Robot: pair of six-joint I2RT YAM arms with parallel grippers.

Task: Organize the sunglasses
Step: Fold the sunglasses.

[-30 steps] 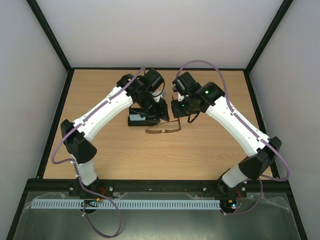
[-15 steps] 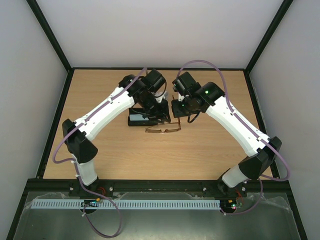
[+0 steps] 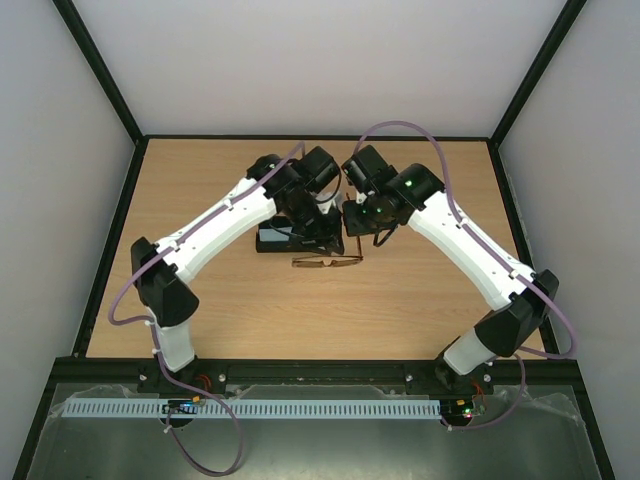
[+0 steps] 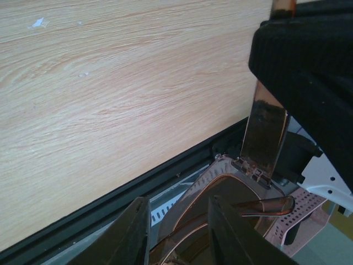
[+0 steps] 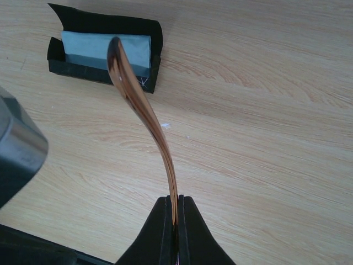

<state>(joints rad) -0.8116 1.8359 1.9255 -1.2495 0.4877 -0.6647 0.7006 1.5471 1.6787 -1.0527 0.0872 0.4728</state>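
The sunglasses [image 3: 326, 262] are thin, brown and amber-tinted, and sit just in front of the black case [image 3: 272, 240]. My right gripper [image 5: 175, 200] is shut on one slim temple arm [image 5: 144, 107], which curves up and away from the fingers. My left gripper [image 4: 177, 207] is open, its two fingers astride the amber lens and front frame [image 4: 220, 193]. In the top view both grippers meet over the glasses, the left [image 3: 330, 238] beside the right [image 3: 352, 232]. The right gripper's black body [image 4: 309, 72] fills the left wrist view's right side.
The open black case [image 5: 99, 25] holds a light blue cloth [image 5: 105, 52] and lies on the wooden table left of the glasses. A black frame rail [image 3: 300, 368] runs along the table's near edge.
My left arm has swung right and nearer, bringing its gripper over the sunglasses' front. The right gripper has stayed in place on the temple arm.
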